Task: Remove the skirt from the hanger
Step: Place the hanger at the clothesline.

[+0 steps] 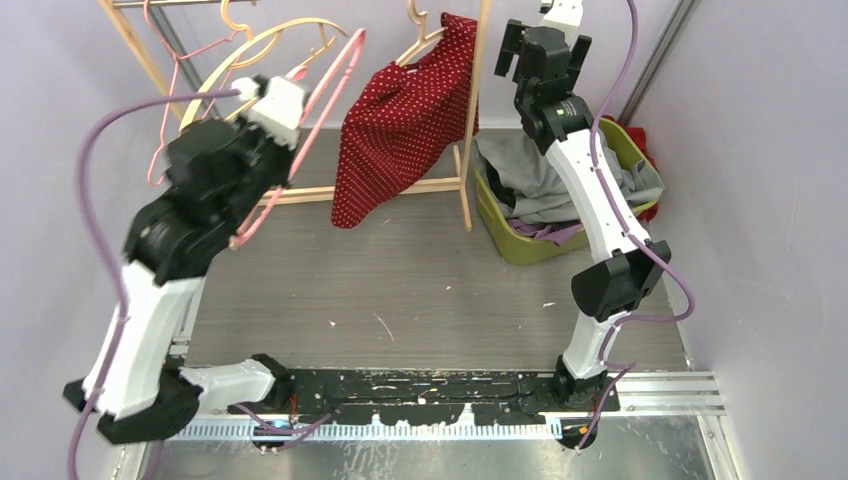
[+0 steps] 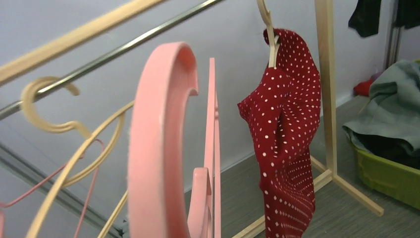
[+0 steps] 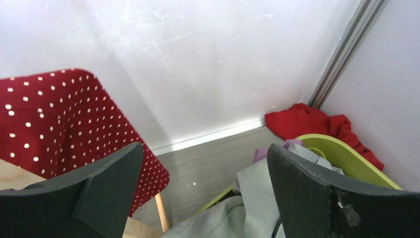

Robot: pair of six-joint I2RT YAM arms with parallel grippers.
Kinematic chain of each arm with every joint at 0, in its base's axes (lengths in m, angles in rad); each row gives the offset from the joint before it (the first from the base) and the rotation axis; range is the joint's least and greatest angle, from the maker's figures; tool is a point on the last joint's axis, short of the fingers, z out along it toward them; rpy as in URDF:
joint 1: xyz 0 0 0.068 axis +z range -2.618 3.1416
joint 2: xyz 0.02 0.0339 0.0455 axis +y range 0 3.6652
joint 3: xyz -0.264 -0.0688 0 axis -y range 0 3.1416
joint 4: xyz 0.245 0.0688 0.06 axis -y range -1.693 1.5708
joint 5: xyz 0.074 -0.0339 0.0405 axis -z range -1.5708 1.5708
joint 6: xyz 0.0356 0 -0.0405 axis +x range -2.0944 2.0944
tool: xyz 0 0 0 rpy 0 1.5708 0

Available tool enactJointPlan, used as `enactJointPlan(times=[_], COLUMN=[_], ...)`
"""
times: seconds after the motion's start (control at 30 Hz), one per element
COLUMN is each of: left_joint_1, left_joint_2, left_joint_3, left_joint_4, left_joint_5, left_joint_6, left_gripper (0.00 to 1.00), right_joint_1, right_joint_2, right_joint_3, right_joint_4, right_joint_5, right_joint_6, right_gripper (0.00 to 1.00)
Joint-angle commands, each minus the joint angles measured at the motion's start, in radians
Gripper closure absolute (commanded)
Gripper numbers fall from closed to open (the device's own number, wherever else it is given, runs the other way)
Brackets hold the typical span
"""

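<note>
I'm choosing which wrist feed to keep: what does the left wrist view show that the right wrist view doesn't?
Only the left wrist: a pink hanger close to the lens, the rail, and the hook that the skirt hangs from. Only the right wrist: the right hand, wide open with nothing between its fingers. Both: the skirt, the bin and the grey clothes in it.

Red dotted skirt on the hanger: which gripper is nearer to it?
Right. The open right gripper is close beside the skirt, at its upper right edge; the left gripper, shut on a pink hanger, is farther off to its left.
</note>
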Motion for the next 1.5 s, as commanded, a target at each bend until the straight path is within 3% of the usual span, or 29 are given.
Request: enactJointPlan(times=[0.0, 0.33, 0.57, 1.1, 1.47], left_joint_1=[0.043, 0.282, 0.334, 0.413, 0.417], left_joint_2=[0.103, 0.301, 0.37, 0.479, 0.534], left_joint_3=[0.08, 0.148, 0.173, 0.132, 0.108], left_joint_4=[0.217, 0.397, 0.487, 0.685, 0.723], left_joint_5=[0.032, 0.322, 0.461, 0.579, 0.575], left_joint_6=[0.043, -0.148, -0.245, -0.462, -0.494], left_gripper=[1.0, 1.0, 1.0, 1.0, 1.0], right_joint_1=[-0.013, -0.076, -0.105, -0.149, -0.177], right_joint_2=[0.012, 0.029, 0.028, 0.039, 0.036], right_joint_3=[0.063, 0.066, 0.035, 0.041, 0.031], right_joint_4=[0.099, 0.109, 0.126, 0.122, 0.115], right_joint_5=[0.046, 0.051, 0.051, 0.027, 0.016], right_joint_6=[-0.043, -0.012, 0.016, 0.048, 0.062], right_gripper=[0.0, 0.0, 0.0, 0.0, 0.0])
